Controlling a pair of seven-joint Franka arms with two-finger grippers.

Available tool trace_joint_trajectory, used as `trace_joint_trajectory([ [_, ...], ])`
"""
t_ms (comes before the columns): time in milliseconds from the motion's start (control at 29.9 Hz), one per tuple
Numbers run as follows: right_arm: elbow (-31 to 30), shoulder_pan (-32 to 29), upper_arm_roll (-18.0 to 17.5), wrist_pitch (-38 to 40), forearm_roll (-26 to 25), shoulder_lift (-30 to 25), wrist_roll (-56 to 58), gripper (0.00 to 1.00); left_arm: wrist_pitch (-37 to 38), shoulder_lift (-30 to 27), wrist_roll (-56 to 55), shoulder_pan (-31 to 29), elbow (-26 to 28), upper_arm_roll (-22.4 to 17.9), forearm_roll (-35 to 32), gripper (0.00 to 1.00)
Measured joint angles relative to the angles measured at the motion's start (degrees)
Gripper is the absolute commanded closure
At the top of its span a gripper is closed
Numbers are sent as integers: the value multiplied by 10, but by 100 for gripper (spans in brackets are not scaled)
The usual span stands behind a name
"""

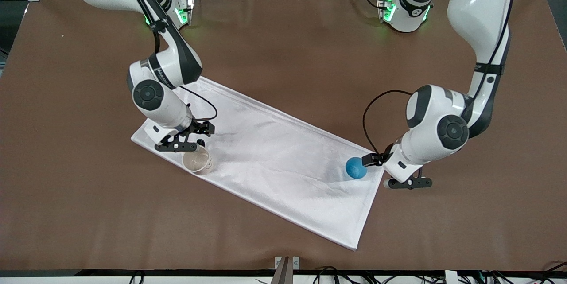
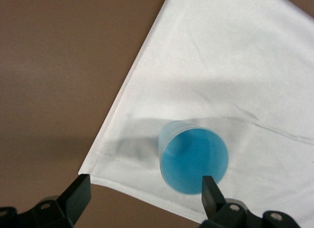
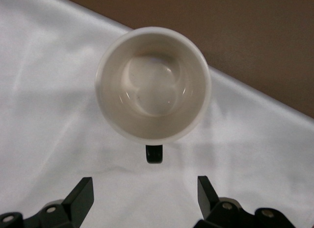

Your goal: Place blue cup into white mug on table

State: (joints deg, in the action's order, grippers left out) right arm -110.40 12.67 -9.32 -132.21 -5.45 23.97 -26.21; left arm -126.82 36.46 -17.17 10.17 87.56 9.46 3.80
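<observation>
The blue cup (image 1: 355, 168) stands on the white cloth near its corner at the left arm's end. My left gripper (image 1: 390, 172) is open just beside the cup, over the cloth's edge. In the left wrist view the cup (image 2: 194, 157) lies just ahead of one finger (image 2: 211, 191), not between the jaws. The white mug (image 1: 197, 160) stands upright and empty on the cloth's other end. My right gripper (image 1: 194, 138) is open just above and beside it. In the right wrist view the mug (image 3: 153, 83) points its black handle (image 3: 153, 153) toward the open gripper (image 3: 143, 193).
The large white cloth (image 1: 274, 160) lies slantwise across the middle of the brown table (image 1: 283, 53). Both things stand close to the cloth's edges. Bare brown table surrounds the cloth on all sides.
</observation>
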Motion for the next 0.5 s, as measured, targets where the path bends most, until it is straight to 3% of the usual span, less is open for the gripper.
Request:
trace_joint_trajectory([
  [201,0,5,0,-28,-28,27,-21,30,-15,22,0,6,-1,0,0,0],
  [435,1,6,3,-48,-38,42,-30,64,-52,44,0,27,-1,-1,0,0],
  [468,2,6,4,-50,-38,43,-31,70,-55,46,0,28,-1,-1,0,7],
  [501,2,6,4,-51,-38,45,-32,74,-58,47,0,28,-1,-1,0,24],
])
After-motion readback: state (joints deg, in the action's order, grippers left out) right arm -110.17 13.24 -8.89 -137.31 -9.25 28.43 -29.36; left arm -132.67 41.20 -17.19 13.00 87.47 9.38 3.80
